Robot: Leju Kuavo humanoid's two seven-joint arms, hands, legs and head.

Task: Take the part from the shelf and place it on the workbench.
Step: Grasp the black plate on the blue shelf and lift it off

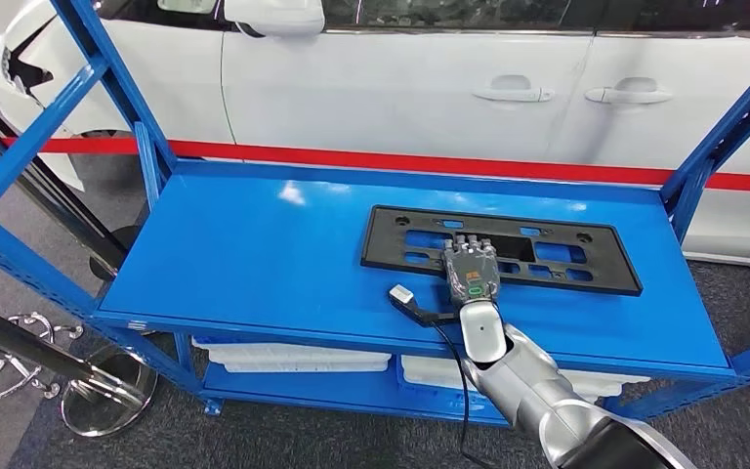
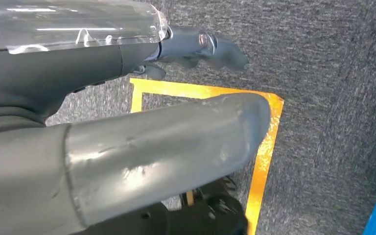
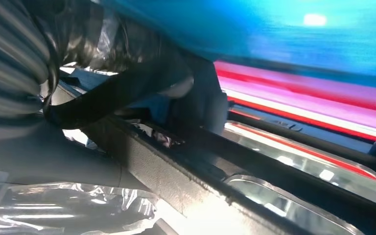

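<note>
Black part (image 1: 501, 250) held up off blue shelf (image 1: 254, 264), toward the right half, nearer the back edge than the front. Right hand (image 1: 471, 270) gripping the part's front rail, fingers draped across it. Left hand (image 2: 127, 147) hanging over grey carpet, fingers apart, holding nothing. Likely trouble: off-centre hold on a long, thin piece, so sag, twist or slip when carried; far end catching the shelf upright (image 1: 713, 147); cable (image 1: 420, 308) snagging.
</note>
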